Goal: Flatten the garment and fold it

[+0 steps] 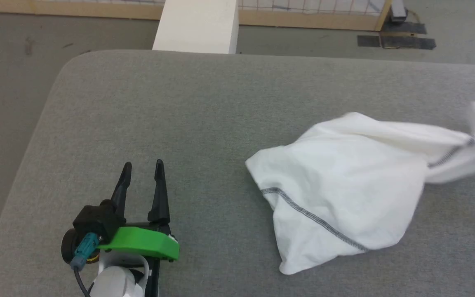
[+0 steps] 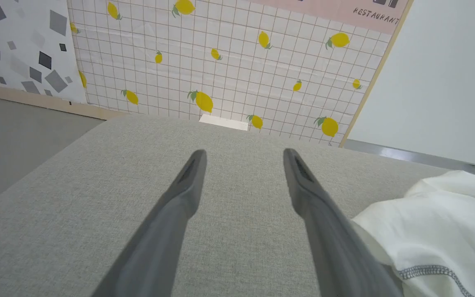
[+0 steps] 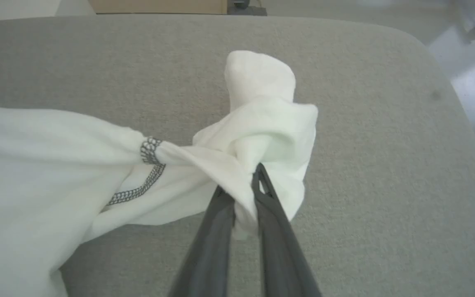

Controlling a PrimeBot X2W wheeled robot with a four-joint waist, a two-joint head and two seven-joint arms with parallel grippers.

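The garment (image 1: 336, 185), pinched at 3 o'clock by the right claw (image 3: 241, 181), should be drawn outward gently, then caught by the wide-spread left claw (image 1: 143, 164) at 7 o'clock.

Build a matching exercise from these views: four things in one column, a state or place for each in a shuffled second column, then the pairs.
Things:
1. left gripper
2. right gripper
3. garment
4. white box

States or places:
A. bunched up on the grey surface, not flat
B. beyond the surface's far edge
C. open, holding nothing
D. shut on a fold of white cloth

Pairs: 1-C, 2-D, 3-A, 4-B
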